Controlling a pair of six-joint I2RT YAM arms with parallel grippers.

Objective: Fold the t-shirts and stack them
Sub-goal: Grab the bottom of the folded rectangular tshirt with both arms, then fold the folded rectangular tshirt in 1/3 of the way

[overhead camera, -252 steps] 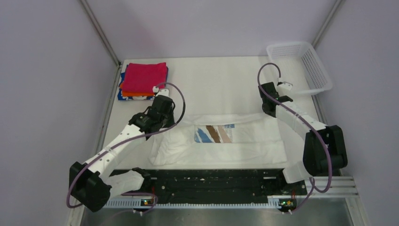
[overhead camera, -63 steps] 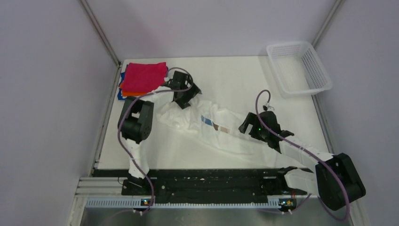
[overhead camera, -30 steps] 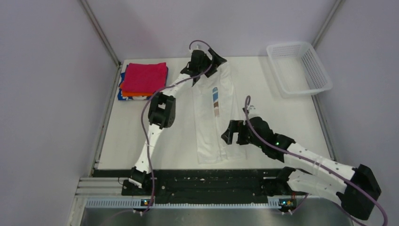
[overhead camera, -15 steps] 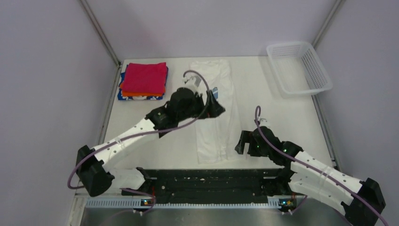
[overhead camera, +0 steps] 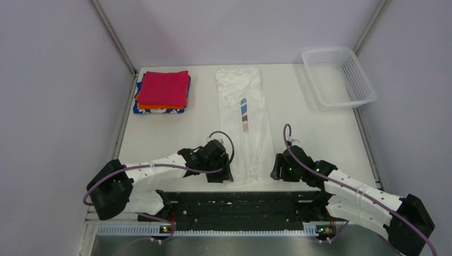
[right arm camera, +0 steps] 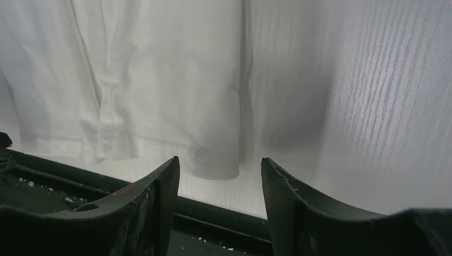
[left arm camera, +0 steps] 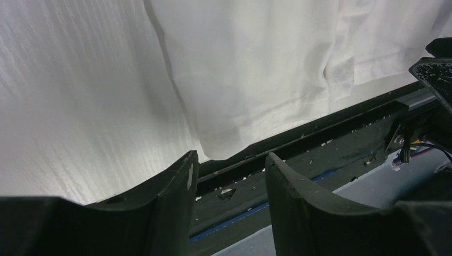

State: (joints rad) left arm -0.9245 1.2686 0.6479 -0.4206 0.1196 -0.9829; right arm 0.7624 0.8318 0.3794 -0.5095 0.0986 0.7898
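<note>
The white t-shirt (overhead camera: 250, 144) lies folded into a long narrow strip running from the far edge to the near edge, its blue and brown stripes (overhead camera: 244, 114) facing up. My left gripper (overhead camera: 226, 174) sits low at the strip's near-left hem corner, my right gripper (overhead camera: 275, 169) at the near-right corner. In the left wrist view the gripper (left arm camera: 230, 156) is open, the hem (left arm camera: 224, 144) just beyond its tips. In the right wrist view the gripper (right arm camera: 219, 160) is open with the hem corner (right arm camera: 213, 165) between its tips, not pinched. Folded magenta-red (overhead camera: 162, 88), orange (overhead camera: 154, 106) and blue (overhead camera: 139, 109) shirts are stacked far left.
A white mesh basket (overhead camera: 362, 85) stands at the far right corner. The black mounting rail (overhead camera: 240, 205) runs along the table's near edge, right under both grippers. Grey walls close in the left, right and back.
Both arms have drawn back to the near end of the shirt strip. The left gripper moved from mid-strip to the near-left hem corner. Both pairs of jaws have narrowed.
</note>
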